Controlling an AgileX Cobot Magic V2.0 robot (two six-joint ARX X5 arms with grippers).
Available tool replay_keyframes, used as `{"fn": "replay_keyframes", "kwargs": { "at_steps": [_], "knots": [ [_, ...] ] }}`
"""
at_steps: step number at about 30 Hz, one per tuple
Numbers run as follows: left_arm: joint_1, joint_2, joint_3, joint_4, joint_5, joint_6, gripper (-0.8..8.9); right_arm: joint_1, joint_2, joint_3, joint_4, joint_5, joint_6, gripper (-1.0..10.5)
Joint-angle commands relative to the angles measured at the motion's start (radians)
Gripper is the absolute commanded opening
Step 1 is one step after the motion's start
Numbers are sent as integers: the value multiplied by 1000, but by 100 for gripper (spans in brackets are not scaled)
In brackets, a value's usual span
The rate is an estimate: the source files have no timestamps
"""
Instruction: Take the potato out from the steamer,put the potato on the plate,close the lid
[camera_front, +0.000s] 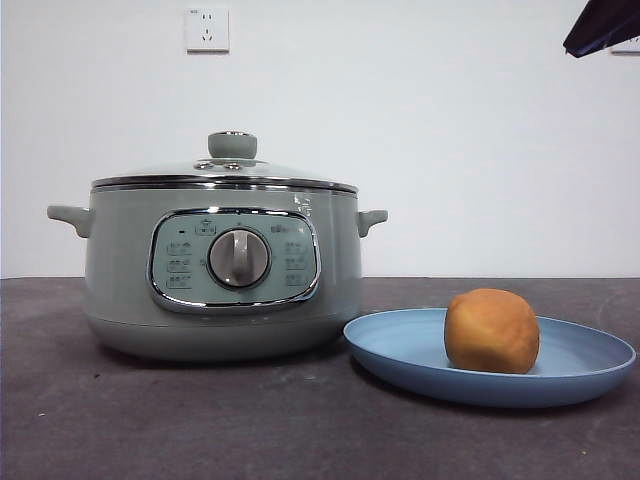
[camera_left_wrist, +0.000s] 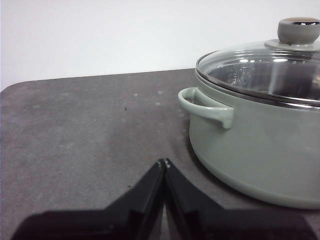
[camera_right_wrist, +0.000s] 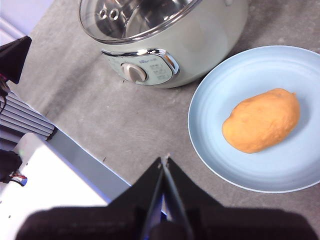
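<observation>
The potato (camera_front: 491, 331) lies on the plate (camera_front: 400, 350), long axis slanting across it, beside the steamer (camera_front: 130, 290). The lid (camera_front: 225, 175) sits seated on the steamer rim. Judged complete; no further grasp appears required. The right pincer (camera_right_wrist: 164, 161), jaws pressed together and empty, hangs above the table (camera_right_wrist: 150, 130) near the plate. The left pincer (camera_left_wrist: 164, 163), likewise closed and empty, sits low beside the steamer's handle.

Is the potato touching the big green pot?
Apart. The right wrist view shows the potato lying on the plate, with bare blue plate and grey table between it and the steamer.
</observation>
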Motion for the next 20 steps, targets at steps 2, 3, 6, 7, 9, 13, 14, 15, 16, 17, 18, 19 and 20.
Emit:
{"fn": "replay_keyframes", "kwargs": {
  "at_steps": [2,3,6,7,9,13,14,15,16,17,18,19,20],
  "knots": [
    [3,-5,-16,-26,-4,-11,-4,1,0,1,6,2,5,1],
    [3,-5,-16,-41,-4,-10,-4,1,0,1,6,2,5,1],
    [3,-5,-16,-61,-3,-11,-4,1,0,1,6,2,5,1],
    [3,-5,-16,-56,-2,-10,-4,1,0,1,6,2,5,1],
    [3,-5,-16,-60,-2,-10,-3,1,0,1,6,2,5,1],
    [3,-5,-16,-62,-2,-10,-4,1,0,1,6,2,5,1],
    [3,-5,-16,-61,-2,-10,-4,1,0,1,6,2,5,1],
    [3,-5,-16,-61,-2,-10,-4,1,0,1,6,2,5,1],
    [3,-5,-16,-62,-3,-10,-3,1,0,1,6,2,5,1],
    [3,-5,-16,-62,-2,-10,-4,1,0,1,6,2,5,1],
    [3,-5,-16,-61,-2,-10,-3,1,0,1,6,2,5,1],
    [3,-5,-16,-61,-2,-10,-4,1,0,1,6,2,5,1],
    [3,-5,-16,-61,-2,-10,-4,1,0,1,6,2,5,1]
  ]
}}
